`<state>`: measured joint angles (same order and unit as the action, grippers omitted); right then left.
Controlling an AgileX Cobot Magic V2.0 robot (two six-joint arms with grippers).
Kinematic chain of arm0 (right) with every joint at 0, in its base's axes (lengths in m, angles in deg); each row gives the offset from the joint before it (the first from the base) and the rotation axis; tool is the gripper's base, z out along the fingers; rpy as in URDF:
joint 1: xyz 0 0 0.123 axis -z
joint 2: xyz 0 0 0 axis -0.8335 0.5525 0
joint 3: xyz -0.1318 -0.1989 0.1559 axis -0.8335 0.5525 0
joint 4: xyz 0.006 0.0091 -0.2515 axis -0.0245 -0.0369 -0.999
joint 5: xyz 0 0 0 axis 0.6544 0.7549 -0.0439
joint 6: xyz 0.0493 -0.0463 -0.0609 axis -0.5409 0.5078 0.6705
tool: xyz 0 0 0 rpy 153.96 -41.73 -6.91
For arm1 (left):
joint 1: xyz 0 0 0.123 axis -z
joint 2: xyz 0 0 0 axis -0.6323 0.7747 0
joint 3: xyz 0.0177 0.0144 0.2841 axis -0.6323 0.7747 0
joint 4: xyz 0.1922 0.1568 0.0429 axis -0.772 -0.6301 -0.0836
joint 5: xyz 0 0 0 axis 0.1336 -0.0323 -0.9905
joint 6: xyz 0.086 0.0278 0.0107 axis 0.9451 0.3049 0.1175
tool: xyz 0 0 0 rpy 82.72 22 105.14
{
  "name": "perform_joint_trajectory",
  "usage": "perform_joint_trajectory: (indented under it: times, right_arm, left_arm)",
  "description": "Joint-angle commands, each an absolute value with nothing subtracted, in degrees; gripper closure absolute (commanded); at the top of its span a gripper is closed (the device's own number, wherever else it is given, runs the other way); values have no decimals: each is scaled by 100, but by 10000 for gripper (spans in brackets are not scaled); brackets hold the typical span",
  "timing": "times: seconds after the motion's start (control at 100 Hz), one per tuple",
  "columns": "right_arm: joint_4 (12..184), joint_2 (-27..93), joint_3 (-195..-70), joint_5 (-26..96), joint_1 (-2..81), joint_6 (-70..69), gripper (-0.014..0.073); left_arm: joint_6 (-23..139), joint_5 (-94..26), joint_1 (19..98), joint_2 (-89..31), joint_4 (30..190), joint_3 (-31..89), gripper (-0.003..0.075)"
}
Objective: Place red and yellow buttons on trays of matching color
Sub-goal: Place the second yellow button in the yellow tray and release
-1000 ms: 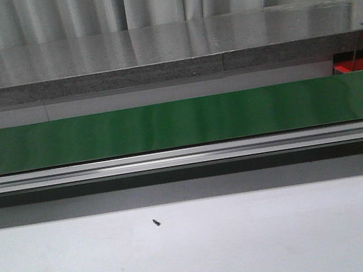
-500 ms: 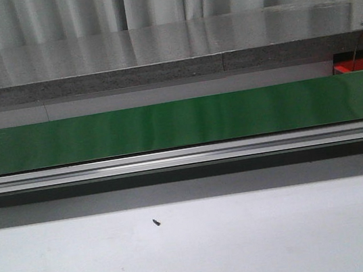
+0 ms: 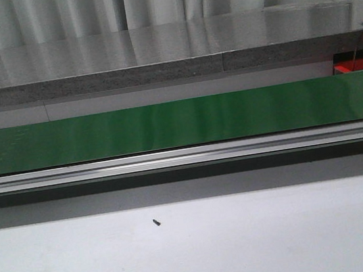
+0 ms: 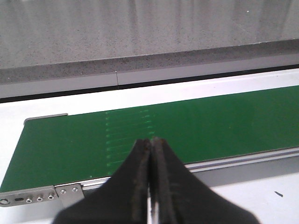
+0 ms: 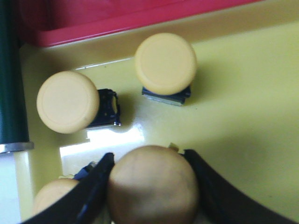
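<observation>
In the right wrist view my right gripper (image 5: 148,156) is shut on a yellow button (image 5: 152,186), one finger on each side of its round cap, just above the yellow tray (image 5: 243,93). Three more yellow buttons lie in that tray: two standing on dark bases (image 5: 67,101) (image 5: 165,63) and one partly hidden beside my finger (image 5: 51,196). The red tray (image 5: 117,14) adjoins the yellow one. No red button shows. My left gripper (image 4: 150,141) is shut and empty over the near edge of the green conveyor belt (image 4: 210,121). Neither gripper shows in the front view.
The green belt (image 3: 179,122) runs across the front view on an aluminium rail (image 3: 171,158), with a grey stone counter (image 3: 155,51) behind. A red edge (image 3: 355,65) shows at the far right. A small dark speck (image 3: 157,222) lies on the white table.
</observation>
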<state>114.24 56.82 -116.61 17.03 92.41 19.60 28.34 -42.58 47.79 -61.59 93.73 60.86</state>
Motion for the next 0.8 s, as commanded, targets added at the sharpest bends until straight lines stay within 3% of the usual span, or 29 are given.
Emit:
perform_joint_trajectory:
  times: [0.0,0.57,0.79]
  right_arm:
    - [11732,5660,-11788,1895,9235,2180,356]
    - [11841,6146,-11788,2034,9235,2317,349]
    - [11841,6146,-11788,2034,9235,2317,227]
  left_arm:
    - [2814,-3787,4820,-6139,9450,5912,740]
    - [2814,-3787,4820,-6139,9450,5912,740]
    - [2814,-3787,4820,-6139,9450,5912,740]
